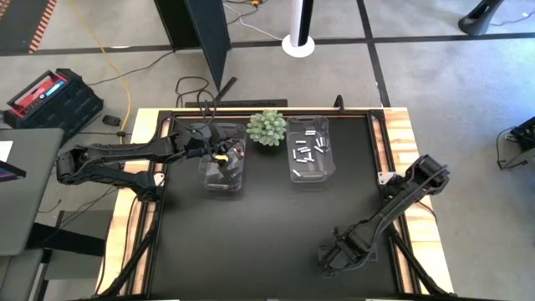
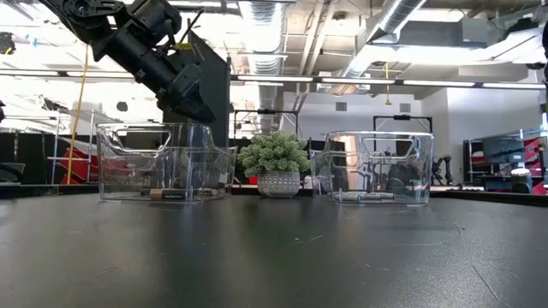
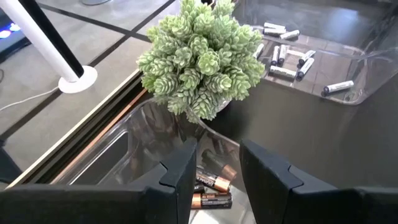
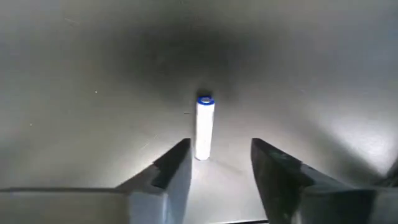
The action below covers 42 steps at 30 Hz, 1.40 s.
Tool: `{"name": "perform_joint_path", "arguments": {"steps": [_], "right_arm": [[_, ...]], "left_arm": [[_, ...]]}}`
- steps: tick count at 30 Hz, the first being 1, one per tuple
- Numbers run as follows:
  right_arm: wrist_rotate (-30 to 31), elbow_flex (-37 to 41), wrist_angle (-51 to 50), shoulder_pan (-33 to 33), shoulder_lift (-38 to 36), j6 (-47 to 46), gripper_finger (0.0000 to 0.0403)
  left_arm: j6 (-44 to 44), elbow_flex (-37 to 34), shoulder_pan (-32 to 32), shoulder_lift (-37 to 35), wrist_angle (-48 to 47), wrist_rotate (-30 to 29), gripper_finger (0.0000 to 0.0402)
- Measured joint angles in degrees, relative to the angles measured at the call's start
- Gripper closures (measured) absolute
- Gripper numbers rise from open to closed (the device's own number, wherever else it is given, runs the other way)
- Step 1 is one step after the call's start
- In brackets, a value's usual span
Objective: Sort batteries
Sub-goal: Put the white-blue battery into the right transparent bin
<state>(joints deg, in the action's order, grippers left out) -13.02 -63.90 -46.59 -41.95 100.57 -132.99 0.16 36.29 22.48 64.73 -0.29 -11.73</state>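
My left gripper (image 3: pixel 217 155) is open and hangs over the left clear bin (image 1: pixel 224 174). Dark batteries with copper ends (image 3: pixel 211 190) lie on that bin's floor below the fingers. Several pale silver-white batteries (image 3: pixel 286 56) lie in the right clear bin (image 1: pixel 311 150). My right gripper (image 4: pixel 221 152) is open, low over the table's near right part (image 1: pixel 328 255). One pale battery with a blue-ringed end (image 4: pixel 204 127) stands upright on the black table. Its lower end shows between the open fingers, close to one of them, without touching.
A green spiky plant in a pot (image 1: pixel 267 127) stands between the two bins at the table's far edge. Wooden rails (image 1: pixel 401 134) frame the black tabletop. The middle and near left of the table show bare black surface (image 1: pixel 251 242).
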Motion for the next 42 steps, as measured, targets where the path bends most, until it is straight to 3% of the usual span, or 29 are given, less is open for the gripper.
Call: {"name": "perform_joint_path", "arguments": {"steps": [4, 10, 14, 21, 25, 42], "right_arm": [[-0.14, 0.48, 3.33, 0.81, 1.77, 0.03, 0.0192], [-0.6, 0.35, 10.69, 2.15, 6.1, 1.23, 0.0195], [-1.76, -0.72, 10.61, 3.18, 8.03, 1.3, 0.0223], [-1.43, -1.83, 8.65, 3.66, 8.17, 1.71, 0.0316], [-1.2, -1.77, 8.36, 3.65, 8.19, 1.7, 0.0349], [-1.62, -1.62, 7.63, 4.73, 8.3, 2.56, 0.0351]], "left_arm": [[0.0, 0.0, 0.0, 0.0, -0.59, 0.0, 0.0283], [0.54, 0.0, 0.0, 0.0, -0.92, -0.02, 0.0283], [0.84, 0.01, 0.0, 0.0, -1.27, 0.0, 0.0283], [2.12, 0.02, 0.0, 0.0, -1.25, 0.0, 0.0283], [2.25, 0.04, 0.0, 0.0, -1.29, 0.0, 0.0283], [2.39, 0.02, 0.0, 0.0, -1.27, 0.0, 0.0283]]}}
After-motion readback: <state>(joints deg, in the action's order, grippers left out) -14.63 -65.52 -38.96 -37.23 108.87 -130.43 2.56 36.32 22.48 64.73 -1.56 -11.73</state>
